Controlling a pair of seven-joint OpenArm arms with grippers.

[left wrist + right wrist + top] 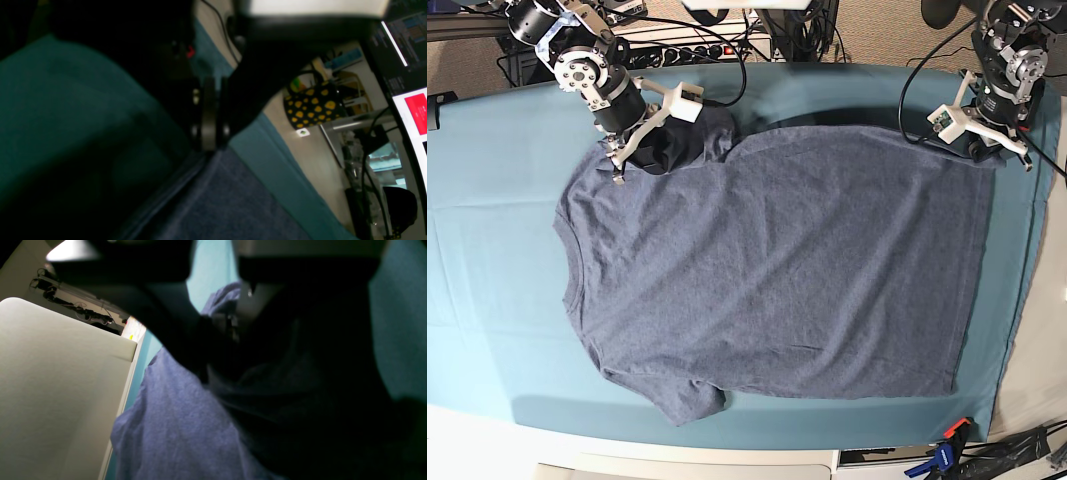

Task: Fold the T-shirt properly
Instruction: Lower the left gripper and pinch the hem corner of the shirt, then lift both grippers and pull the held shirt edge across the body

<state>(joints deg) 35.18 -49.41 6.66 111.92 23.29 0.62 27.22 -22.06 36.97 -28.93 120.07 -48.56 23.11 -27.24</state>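
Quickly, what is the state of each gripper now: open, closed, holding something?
Left gripper: closed, pinching the hem corner of the T-shirt.
Right gripper: closed, gripping the T-shirt at the far sleeve.

The right pincer [642, 150] hides part of the T-shirt [777, 270] sleeve, perhaps gripping it.

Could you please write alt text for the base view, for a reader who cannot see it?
A blue-grey T-shirt is spread out over a teal cloth, its far edge held up in the air by both grippers, seen from above. The right gripper is shut on the shirt's upper sleeve, and the left gripper is shut at the hem corner on the opposite side.
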